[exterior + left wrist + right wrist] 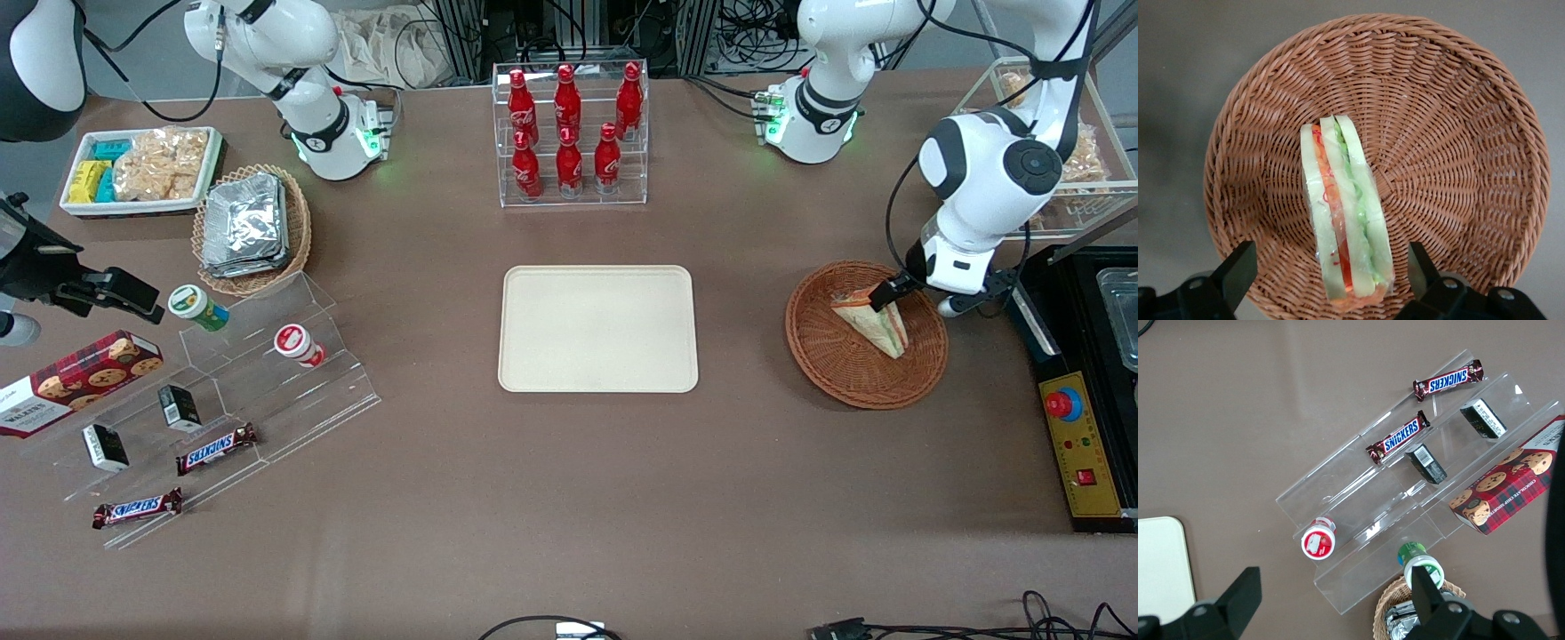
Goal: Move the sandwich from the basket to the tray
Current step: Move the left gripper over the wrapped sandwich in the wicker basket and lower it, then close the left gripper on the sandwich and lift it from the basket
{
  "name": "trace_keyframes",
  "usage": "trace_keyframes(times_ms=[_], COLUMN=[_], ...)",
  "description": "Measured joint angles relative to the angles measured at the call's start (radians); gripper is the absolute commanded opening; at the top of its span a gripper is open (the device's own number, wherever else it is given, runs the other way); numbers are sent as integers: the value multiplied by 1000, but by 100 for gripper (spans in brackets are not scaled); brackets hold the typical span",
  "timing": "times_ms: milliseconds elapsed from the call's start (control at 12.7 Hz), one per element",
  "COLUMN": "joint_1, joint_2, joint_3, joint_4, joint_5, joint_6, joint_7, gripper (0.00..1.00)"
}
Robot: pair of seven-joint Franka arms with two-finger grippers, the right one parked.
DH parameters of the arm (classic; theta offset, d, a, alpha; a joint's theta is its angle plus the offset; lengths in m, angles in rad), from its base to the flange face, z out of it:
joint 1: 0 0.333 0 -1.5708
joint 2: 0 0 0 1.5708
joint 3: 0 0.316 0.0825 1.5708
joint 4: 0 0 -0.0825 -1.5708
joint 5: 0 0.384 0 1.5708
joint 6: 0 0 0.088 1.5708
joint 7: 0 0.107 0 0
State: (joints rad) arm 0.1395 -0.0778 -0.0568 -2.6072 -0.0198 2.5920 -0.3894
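The sandwich [876,322] is a clear-wrapped wedge with green and orange-red filling. It stands on edge in the round reddish-brown wicker basket [822,360] toward the working arm's end of the table. My left gripper [890,292] is above the basket at the sandwich's end farther from the front camera. In the left wrist view the gripper [1329,265] is open, one black finger [1238,267] on each side of the sandwich [1345,213], with a gap between each finger and the wrap, over the basket [1458,133]. The cream tray [597,329] lies bare at mid-table.
A yellow control box with a red button [1063,404] and a clear bin [1067,151] stand close to the basket. A rack of red bottles [569,133] stands farther from the camera than the tray. Foil-packet basket [252,227], snack tray [138,169] and acrylic stand [258,391] lie toward the parked arm's end.
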Motion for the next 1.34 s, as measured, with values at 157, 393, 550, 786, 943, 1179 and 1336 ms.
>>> trace_keyframes(times_ms=[157,393,550,786,943,1179,1336], joint_1=[0,0,-1,-1,-1,-4,-8], joint_2=[24,70,103,137,149,150,142], joint_3=[-1,-1,-1,-1,-1,-4,-11], joint_4=[-2,-13,-24,-36,-38,-38,-31], joint_5=[0,0,0,0,0,0,0], joint_6=[31,100,148,193,200,206,203], joint_7=[-19,-40,-57,-68,-74,-97,-108], gripper=[100,100,100,37,0,0,0])
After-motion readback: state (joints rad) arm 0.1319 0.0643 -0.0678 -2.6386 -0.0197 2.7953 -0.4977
